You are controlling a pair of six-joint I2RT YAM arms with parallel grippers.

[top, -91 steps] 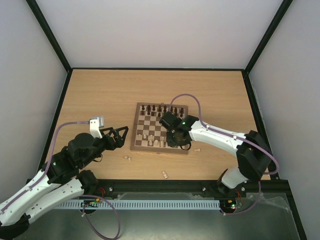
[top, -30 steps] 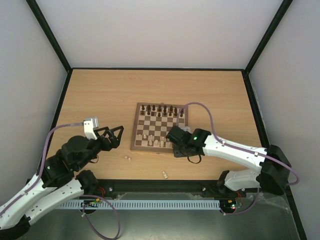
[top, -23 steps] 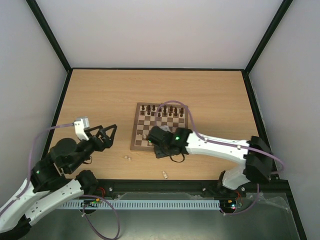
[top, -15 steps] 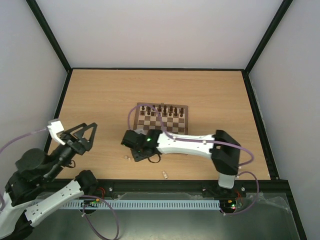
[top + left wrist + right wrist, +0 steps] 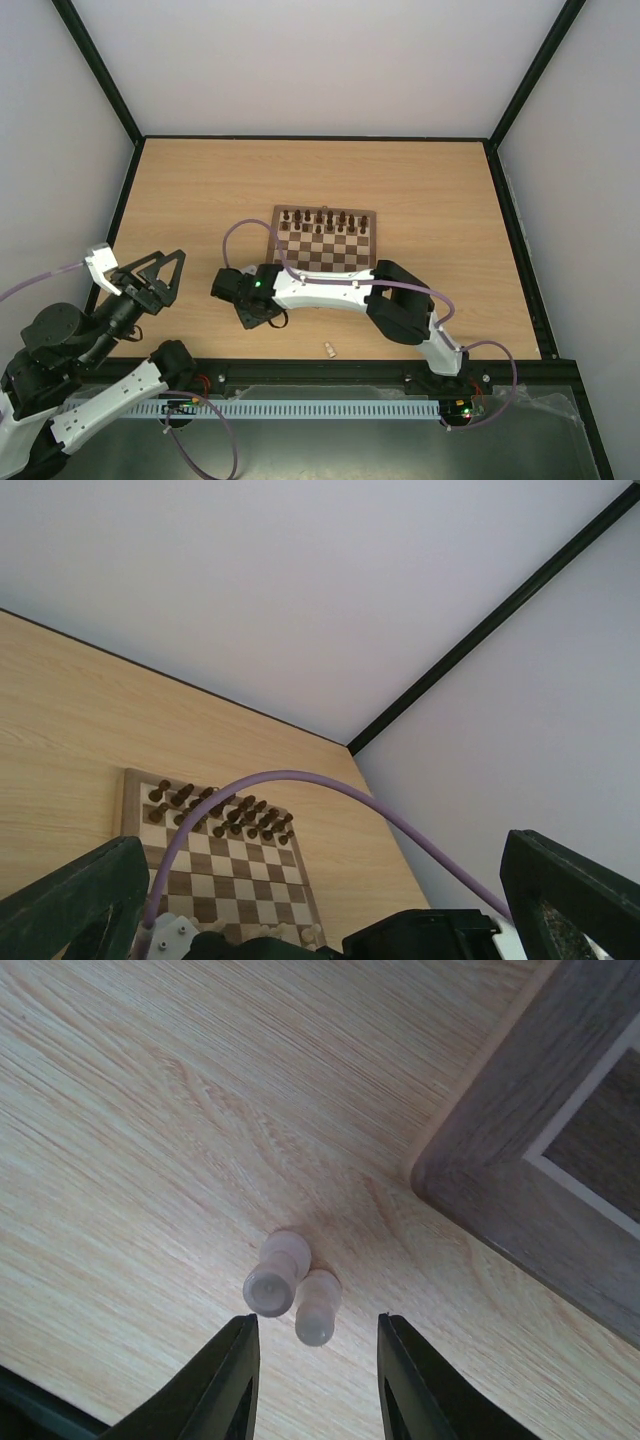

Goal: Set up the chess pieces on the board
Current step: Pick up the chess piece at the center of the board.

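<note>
Black and partly parted, the right claw (image 5: 318,1335) grips nothing. It hangs low over the table (image 5: 200,190), with two pale pieces (image 5: 280,1272) touching each other just ahead of its tips, in line with the gap; whether they stand or lie is hard to tell. Just beside them is the near left corner of the board (image 5: 500,1160), so both are off it and not yet placed. A third pale piece (image 5: 329,349) lies close to the table's near edge, well apart from the claw. On the board, the dark pieces (image 5: 322,217) line two rows along the far side and look finished. The near rows are mostly hidden under the right arm (image 5: 330,288), and the left wrist view shows only a few pale ones there. The left claw (image 5: 158,268) hangs spread wide and empty toward the table's left edge. The dark side seems done and the pale side only partly, with at least three pieces to fetch.
</note>
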